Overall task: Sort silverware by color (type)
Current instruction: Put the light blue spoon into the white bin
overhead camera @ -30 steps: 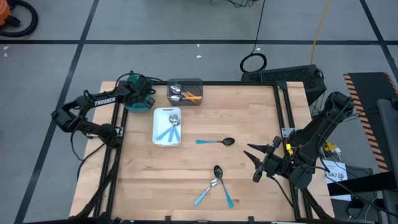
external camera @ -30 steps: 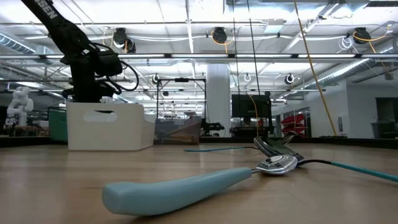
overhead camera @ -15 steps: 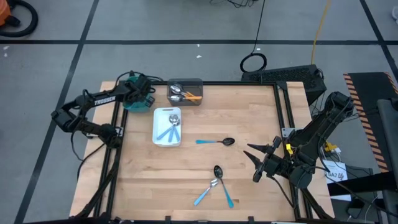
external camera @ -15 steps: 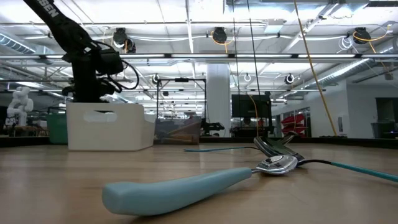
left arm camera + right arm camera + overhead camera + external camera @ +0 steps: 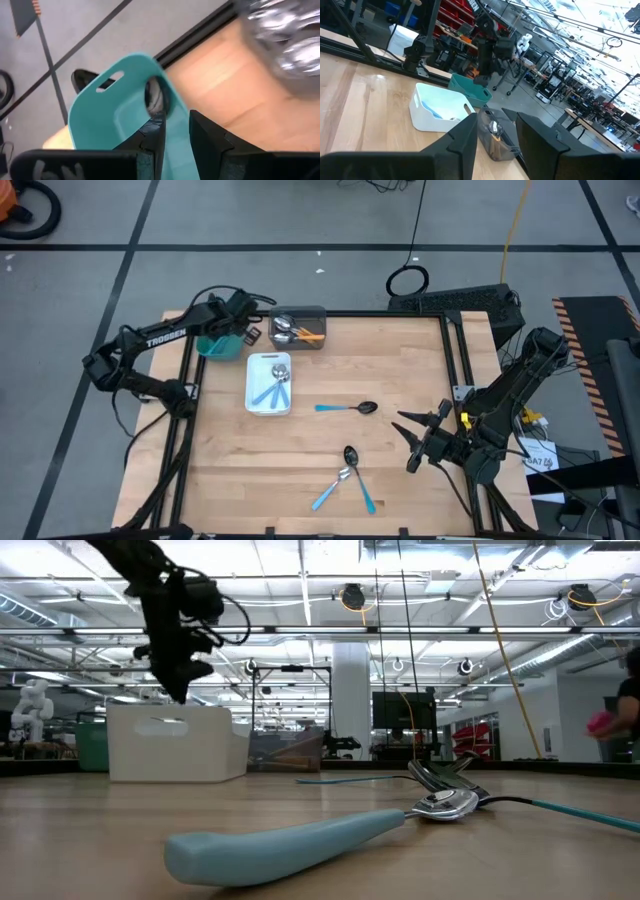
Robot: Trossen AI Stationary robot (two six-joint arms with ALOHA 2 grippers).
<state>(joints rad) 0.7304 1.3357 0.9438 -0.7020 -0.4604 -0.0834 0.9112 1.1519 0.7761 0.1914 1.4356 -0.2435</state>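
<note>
High view straight down; low view tabletop level; both share white tray (image 5: 268,383)

Grey floor (image 5: 300,215) crossed by dark tape lines, white pillar (image 5: 351,700), bright ceiling lights (image 5: 300,560), red shelving (image 5: 447,20)

Blue-handled spoons (image 5: 345,478) lie loose on wood; others apparently binned.
</note>
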